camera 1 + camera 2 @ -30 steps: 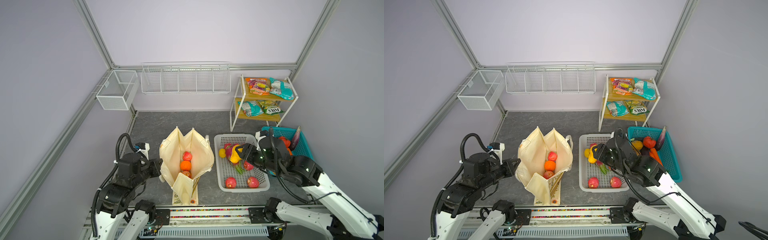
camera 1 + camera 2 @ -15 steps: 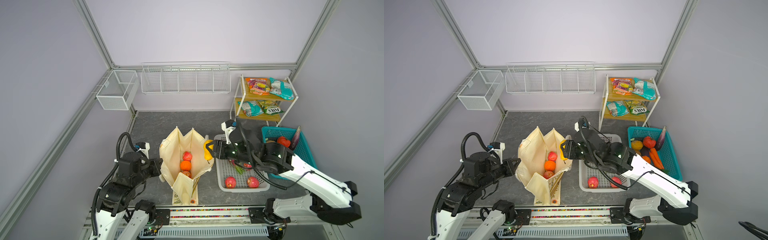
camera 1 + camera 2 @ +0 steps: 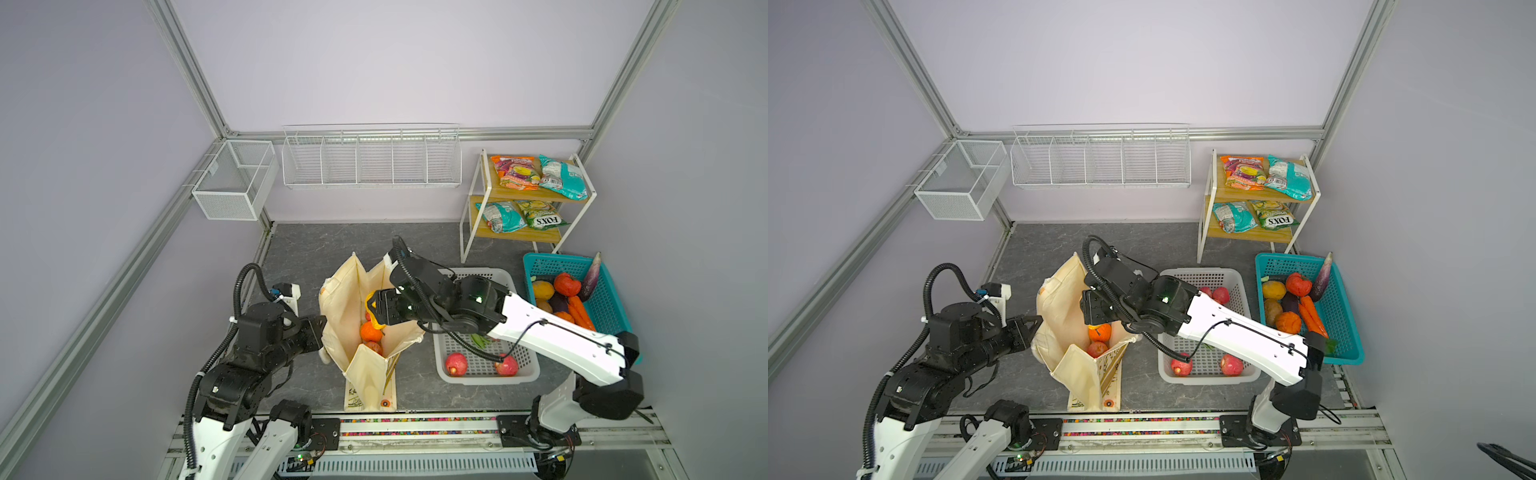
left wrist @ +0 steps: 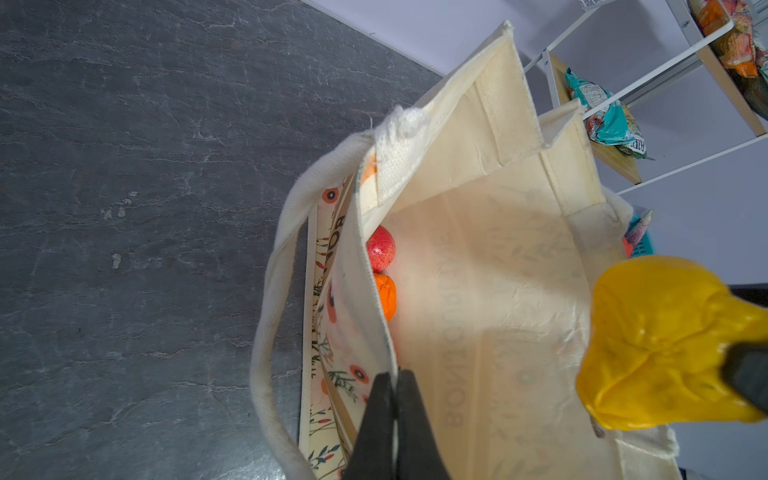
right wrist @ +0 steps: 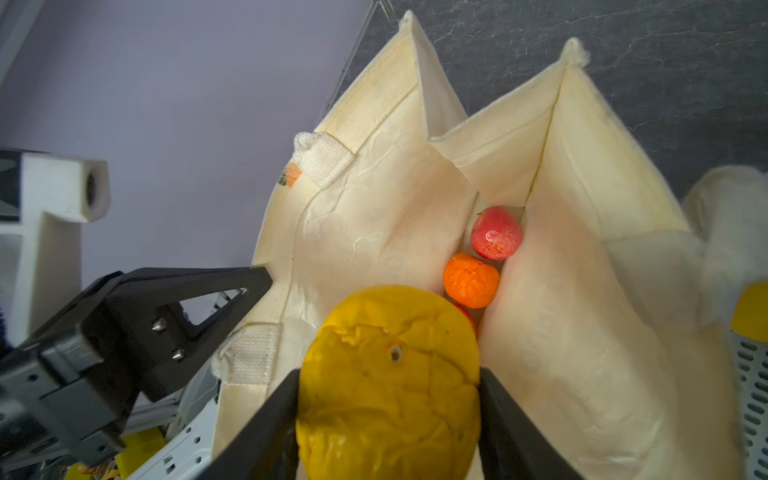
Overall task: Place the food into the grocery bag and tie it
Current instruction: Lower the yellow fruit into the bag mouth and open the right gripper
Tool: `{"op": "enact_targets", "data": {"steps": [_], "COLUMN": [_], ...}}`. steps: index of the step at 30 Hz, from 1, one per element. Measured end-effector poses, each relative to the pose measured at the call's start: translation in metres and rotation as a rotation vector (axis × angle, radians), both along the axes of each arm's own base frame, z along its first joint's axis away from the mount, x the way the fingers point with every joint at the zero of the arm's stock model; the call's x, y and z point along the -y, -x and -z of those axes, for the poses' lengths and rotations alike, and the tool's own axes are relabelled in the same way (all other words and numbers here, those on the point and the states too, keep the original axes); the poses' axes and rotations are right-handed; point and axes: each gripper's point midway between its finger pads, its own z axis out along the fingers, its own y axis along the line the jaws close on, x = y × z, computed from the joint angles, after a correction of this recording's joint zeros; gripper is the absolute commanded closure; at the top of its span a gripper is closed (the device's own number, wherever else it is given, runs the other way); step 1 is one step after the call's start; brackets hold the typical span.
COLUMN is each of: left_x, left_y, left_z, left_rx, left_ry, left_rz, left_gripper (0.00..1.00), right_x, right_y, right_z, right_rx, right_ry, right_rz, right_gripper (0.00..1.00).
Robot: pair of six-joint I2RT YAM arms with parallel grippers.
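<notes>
My right claw (image 5: 386, 376) clamps a crinkled yellow fruit (image 5: 390, 407) above the open cream canvas tote (image 5: 582, 291). My left claw (image 4: 394, 376) pinches its rim.

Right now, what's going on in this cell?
Bagging groceries. The left gripper is shut on the rim of the grocery bag, holding it open. The right gripper grips a yellow fruit at the bag's mouth, not yet released. A red apple and an orange lie inside. Red fruit sits in the white basket, produce in the teal basket, snack packets on the shelf. The bag is untied.
</notes>
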Motion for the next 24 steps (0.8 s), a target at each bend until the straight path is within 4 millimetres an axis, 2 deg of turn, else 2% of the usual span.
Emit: {"op": "enact_targets", "data": {"steps": [6,11,17,24], "left_x": [0.0,0.0,0.0,0.001], "left_y": [0.0,0.001,0.002,0.003], "left_z": [-0.002,-0.002,-0.005,-0.006], "left_rx": [0.004,0.003,0.006,0.004], "left_ry": [0.002,0.003,0.005,0.008], "left_rz": [0.001,0.003,0.004,0.01], "left_gripper": [1.0,1.0,1.0,1.0], "right_x": [-0.025,-0.038,-0.047,-0.045], "right_y": [-0.005,-0.003,0.001,0.001], "right_z": [0.035,0.075,0.12,0.164], "right_rx": [-0.036,-0.102,-0.176,-0.235], "right_ry": [0.083,0.152,0.236,0.338], "right_rz": [-0.037,-0.067,-0.092,-0.091], "right_gripper": [0.38,0.37,0.37,0.36]}}
